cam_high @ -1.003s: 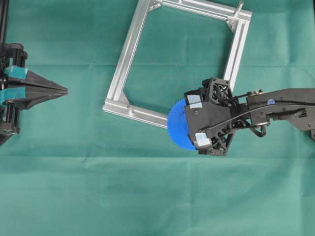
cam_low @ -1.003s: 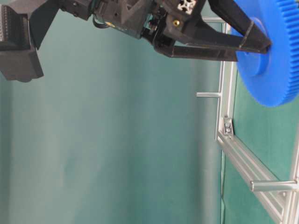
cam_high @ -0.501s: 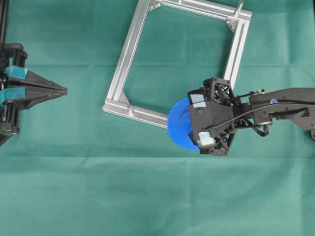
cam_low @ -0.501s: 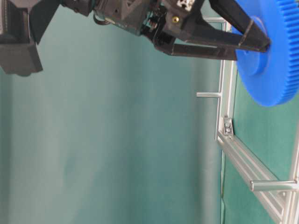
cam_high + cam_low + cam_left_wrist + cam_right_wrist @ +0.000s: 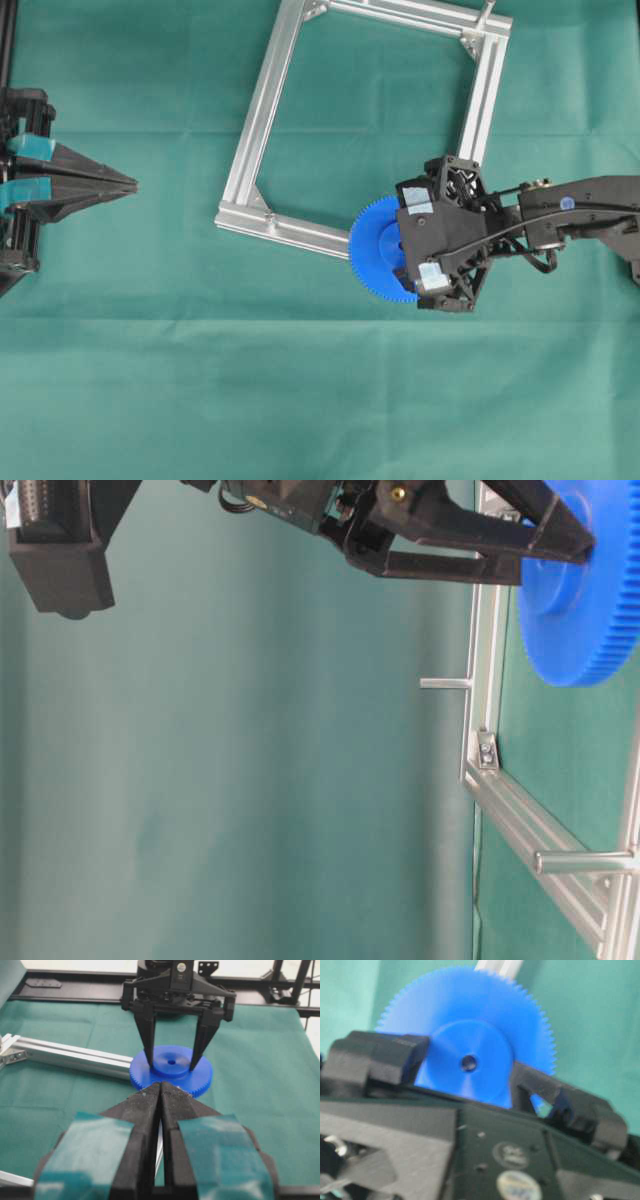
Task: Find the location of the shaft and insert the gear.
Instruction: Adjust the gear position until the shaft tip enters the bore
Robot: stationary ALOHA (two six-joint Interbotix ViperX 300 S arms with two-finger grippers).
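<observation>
Right end effector point(image 5: 408, 248): clamped on the raised hub of the gear point(image 5: 380, 250), one finger either side, as the left wrist view shows.
Gear position: held flat, centre hole facing up, over the lower right corner of the aluminium frame point(image 5: 262, 108); the corner itself is hidden beneath the disc.
Shaft: cannot be identified with certainty. In the table-level view two pins point(image 5: 445, 683) and point(image 5: 583, 861) stand out from the frame bars; no wire loops are discernible on either.
Governing relation: both pins stand square to the worktop point(image 5: 300, 400), parallel to the gear's bore axis; both lie off to one side of the gear, not under its hole.
Left end effector point(image 5: 125, 184): fingers pressed together, empty, well apart at the worktop's edge.
Nearer arm: right.
Judgement: the bore is already over a further pin, hidden beneath the gear.
</observation>
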